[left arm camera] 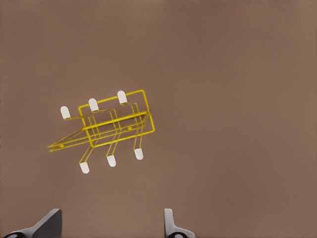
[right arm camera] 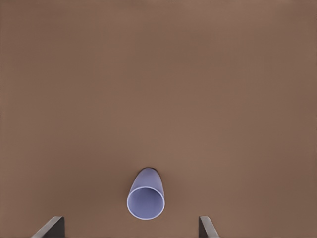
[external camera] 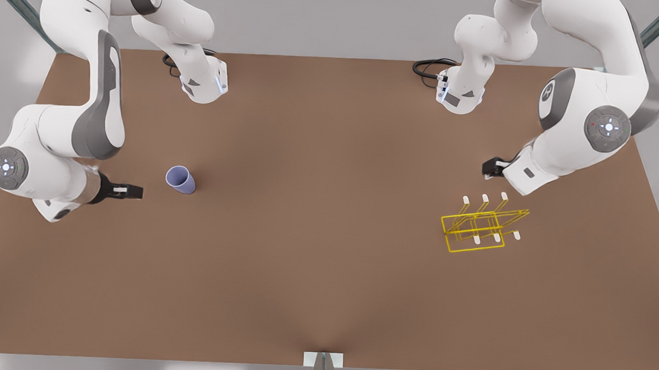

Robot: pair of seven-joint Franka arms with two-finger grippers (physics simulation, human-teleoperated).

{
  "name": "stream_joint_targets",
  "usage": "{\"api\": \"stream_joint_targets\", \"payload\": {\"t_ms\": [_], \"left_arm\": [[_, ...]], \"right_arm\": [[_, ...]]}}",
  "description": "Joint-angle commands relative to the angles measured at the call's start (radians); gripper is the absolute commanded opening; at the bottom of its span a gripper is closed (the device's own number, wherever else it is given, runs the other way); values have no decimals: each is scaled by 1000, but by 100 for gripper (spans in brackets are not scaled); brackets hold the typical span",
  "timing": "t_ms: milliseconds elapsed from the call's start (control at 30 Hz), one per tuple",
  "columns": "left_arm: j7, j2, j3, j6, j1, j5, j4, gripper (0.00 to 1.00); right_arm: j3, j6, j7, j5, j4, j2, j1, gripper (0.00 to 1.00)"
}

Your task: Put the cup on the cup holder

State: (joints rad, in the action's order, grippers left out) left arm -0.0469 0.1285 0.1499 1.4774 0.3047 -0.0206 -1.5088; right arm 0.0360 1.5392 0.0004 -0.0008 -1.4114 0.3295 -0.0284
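Brown table (external camera: 325, 274) with matte top, grey floor around it, black cables (external camera: 430, 67) coiled at far edge, small bracket (external camera: 323, 360) at near edge.

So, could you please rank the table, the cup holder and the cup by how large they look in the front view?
1. Table, by far the largest.
2. Cup holder, clearly wider than the cup.
3. Cup, the smallest.

All three sit at table level, so nearness barely skews this.

You see a brown table (external camera: 325, 274) under even light, a pale grey wall (external camera: 325, 18) behind it, and dark metal struts (external camera: 15, 4) at the corners.
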Motion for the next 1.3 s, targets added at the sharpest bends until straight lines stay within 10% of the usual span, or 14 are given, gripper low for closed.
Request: {"api": "stream_joint_targets", "payload": {"t_ms": [0,133,367,1267], "left_arm": [[-51,0,0,103,-1,11,1,100],[-45,2,2,84,-1,10,-4,100],[-42,16,10,72,-16,8,2,100],[-47,36,13,-34,-16,-7,-8,100]], "right_arm": [[2,125,15,-5,5,-9,7,100],[7,111,29,-7,-20,-55,8,100],[255,271,248,4,-443,-228,-13,100],[190,726,225,-60,-906,-187,-39,98]]}}
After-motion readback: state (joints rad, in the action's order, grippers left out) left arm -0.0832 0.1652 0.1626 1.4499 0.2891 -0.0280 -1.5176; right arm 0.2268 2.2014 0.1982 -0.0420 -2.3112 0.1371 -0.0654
